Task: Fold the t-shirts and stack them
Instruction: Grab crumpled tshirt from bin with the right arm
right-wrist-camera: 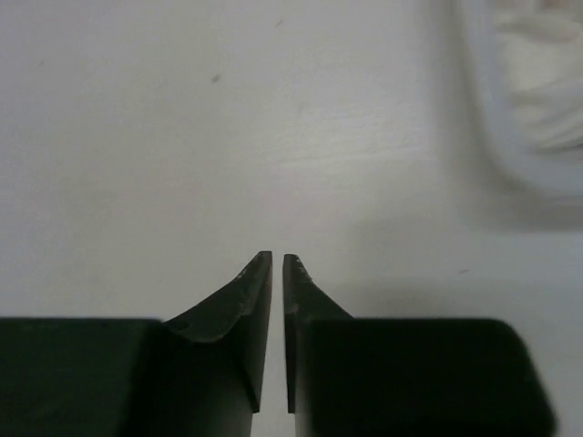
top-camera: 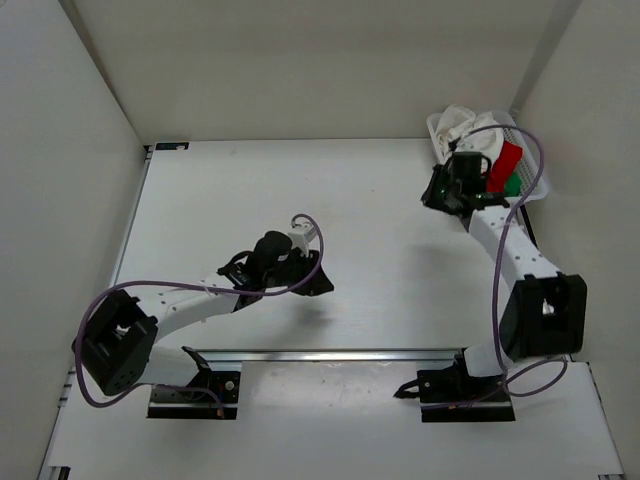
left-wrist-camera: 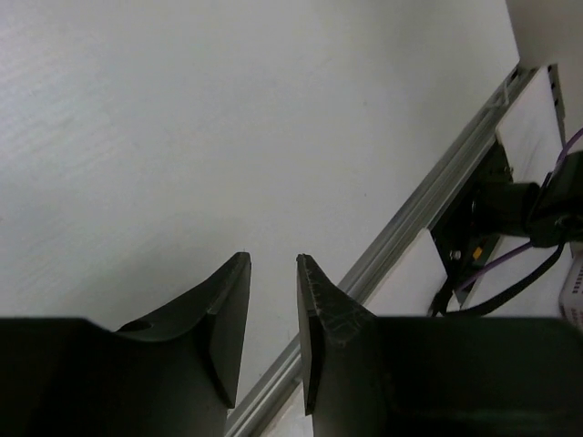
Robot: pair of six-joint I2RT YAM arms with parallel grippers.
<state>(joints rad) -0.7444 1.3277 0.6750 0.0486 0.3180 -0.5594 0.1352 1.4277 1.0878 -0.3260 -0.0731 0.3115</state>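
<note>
Three soft cloth shirts bunched in white plastic mesh basket (top-camera: 541, 192), far-right corner of white desk (top-camera: 330, 190): cream-white t-shirt (top-camera: 462, 122) at back, bright red t-shirt (top-camera: 505, 165), then green t-shirt (top-camera: 512, 186). None spread or folded, so likely at start. Right gripper (right-wrist-camera: 277, 259) just beside basket, jaws nearly together, empty; probably staged for first pick. Left gripper (left-wrist-camera: 273, 259) mid-desk, jaws slightly apart, empty.
</note>
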